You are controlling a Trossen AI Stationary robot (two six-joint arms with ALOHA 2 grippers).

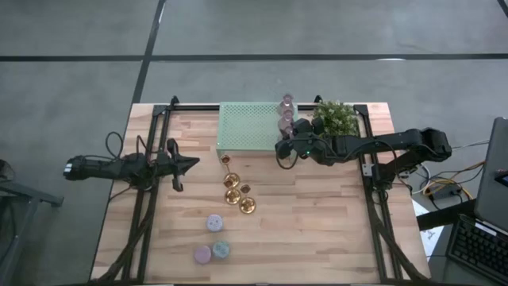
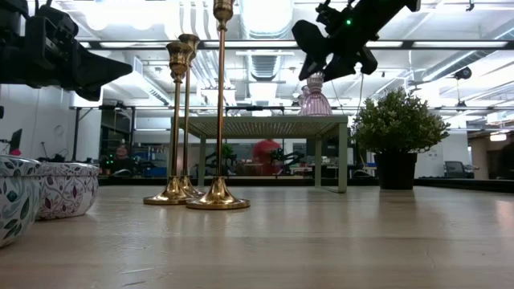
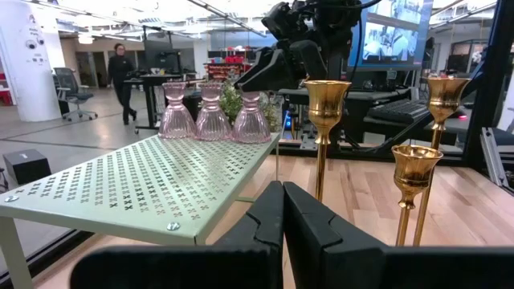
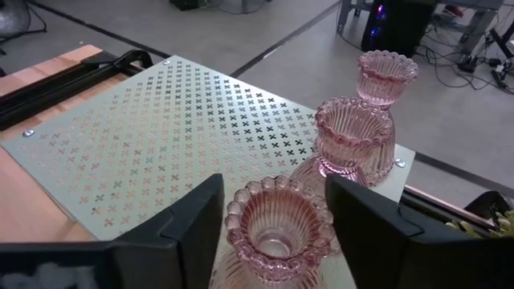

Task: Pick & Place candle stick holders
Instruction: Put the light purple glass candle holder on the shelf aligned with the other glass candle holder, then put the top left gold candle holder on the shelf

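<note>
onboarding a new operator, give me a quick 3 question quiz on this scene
1. How many pink glass holders stand on the mint-green stand?
2. True or false: the left gripper is holding a gold holder.
3. The right gripper is: A) open around the nearest pink glass holder, B) over the plant, C) by the pastel holders.

Key: 1) three; 2) false, it is shut on nothing; 3) A.
</note>
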